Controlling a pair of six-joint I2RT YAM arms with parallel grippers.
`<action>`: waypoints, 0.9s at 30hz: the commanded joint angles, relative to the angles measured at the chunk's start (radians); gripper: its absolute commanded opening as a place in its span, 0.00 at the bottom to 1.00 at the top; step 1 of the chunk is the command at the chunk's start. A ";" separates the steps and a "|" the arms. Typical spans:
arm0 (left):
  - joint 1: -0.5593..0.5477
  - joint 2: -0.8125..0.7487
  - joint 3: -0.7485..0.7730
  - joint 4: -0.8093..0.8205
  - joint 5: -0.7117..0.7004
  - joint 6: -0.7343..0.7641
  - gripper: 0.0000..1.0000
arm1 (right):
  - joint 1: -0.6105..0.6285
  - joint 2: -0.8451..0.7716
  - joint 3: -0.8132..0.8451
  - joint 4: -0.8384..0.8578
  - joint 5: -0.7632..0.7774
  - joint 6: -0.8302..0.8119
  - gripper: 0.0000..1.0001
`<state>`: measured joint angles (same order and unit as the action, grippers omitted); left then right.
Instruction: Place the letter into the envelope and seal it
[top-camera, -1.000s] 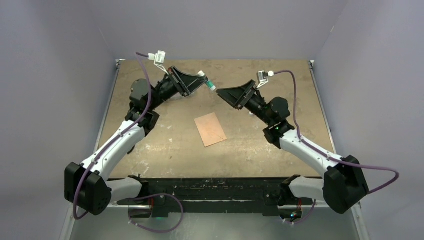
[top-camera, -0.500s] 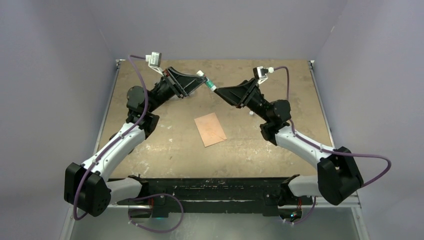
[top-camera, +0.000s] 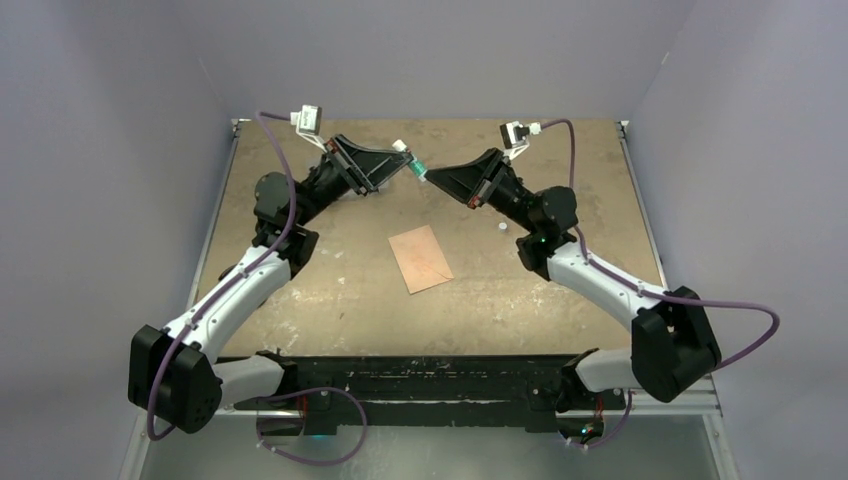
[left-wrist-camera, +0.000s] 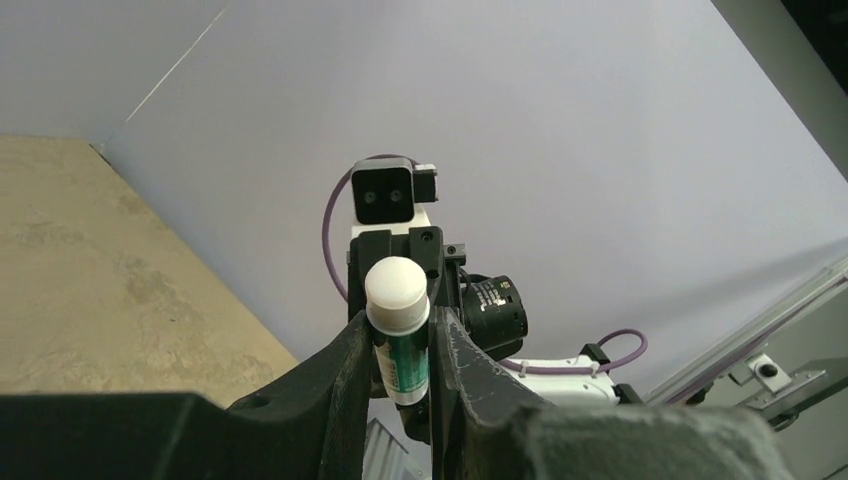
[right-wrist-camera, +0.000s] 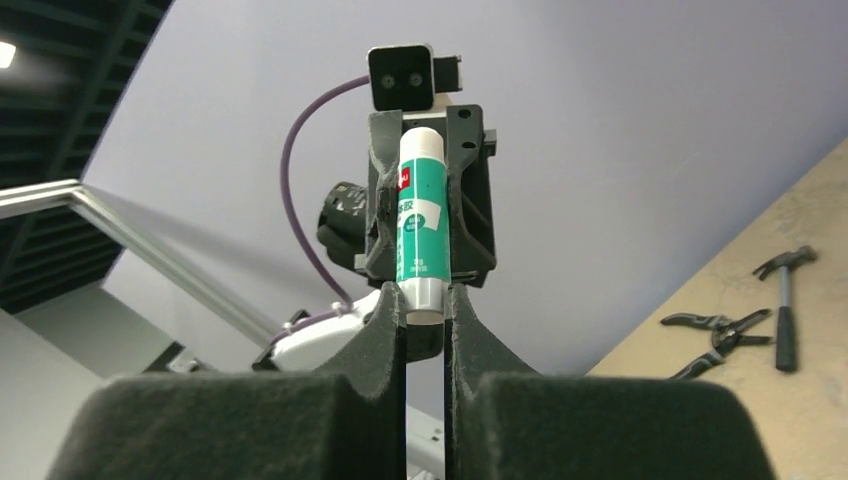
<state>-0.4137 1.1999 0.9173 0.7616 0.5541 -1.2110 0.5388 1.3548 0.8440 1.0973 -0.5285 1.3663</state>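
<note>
Right wrist: glue stick (right-wrist-camera: 420, 220) in gripper (right-wrist-camera: 425, 305)

No legible txt anywhere. Glue stick (right-wrist-camera: 420, 215) label: small red patch w/ white chars near top, white print on green, both too small/blurred to read.
</note>
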 joint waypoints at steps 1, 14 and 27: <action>-0.004 -0.030 0.000 -0.058 -0.070 0.026 0.00 | 0.022 -0.034 0.094 -0.159 -0.006 -0.231 0.00; -0.004 -0.011 0.001 -0.423 -0.191 0.041 0.00 | 0.112 -0.017 0.236 -0.656 0.476 -1.162 0.00; -0.004 0.000 0.091 -0.553 -0.171 0.070 0.00 | 0.227 -0.004 0.170 -0.555 0.870 -1.563 0.10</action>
<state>-0.3992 1.2343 0.9581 0.2531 0.2604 -1.1774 0.7998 1.3678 1.0054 0.4572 0.1017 -0.0555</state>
